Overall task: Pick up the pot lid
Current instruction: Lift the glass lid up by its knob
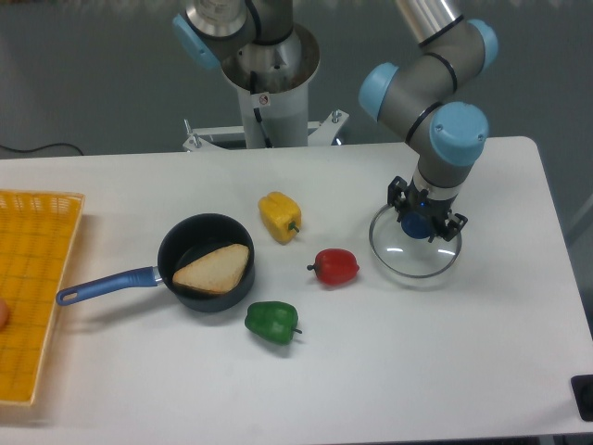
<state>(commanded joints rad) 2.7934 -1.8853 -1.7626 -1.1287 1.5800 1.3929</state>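
Gripping the pot lid (404, 259) by its blue knob (416, 225), the gripper (427, 209) had its fingers well apart, one on each side of the knob. Arm came in from the top right of the view. Lid was see-through with a thin rim, over the right half of the table (417, 362). Couldn't tell from this angle how much clearance it had, if any.

Rest of the table: black pan (173, 243) on the left half of the view, open side up, blue handle (107, 286) pointing left and slightly down. A tan, bread-like piece (213, 270) sat inside it, toward the lower right of the pan. Yellow pepper (276, 214) was between pan and lid, farther back, green stem end toward the lower right. Red vegetable (335, 267) lay near the lid, on its left. Green pepper (270, 321) lay nearest the camera of the three, below and right of the pan. Yellow crate (57, 200) ran along the left edge, cut off by the frame, with a reddish item (3, 313) partly visible in it, too cropped to identify.
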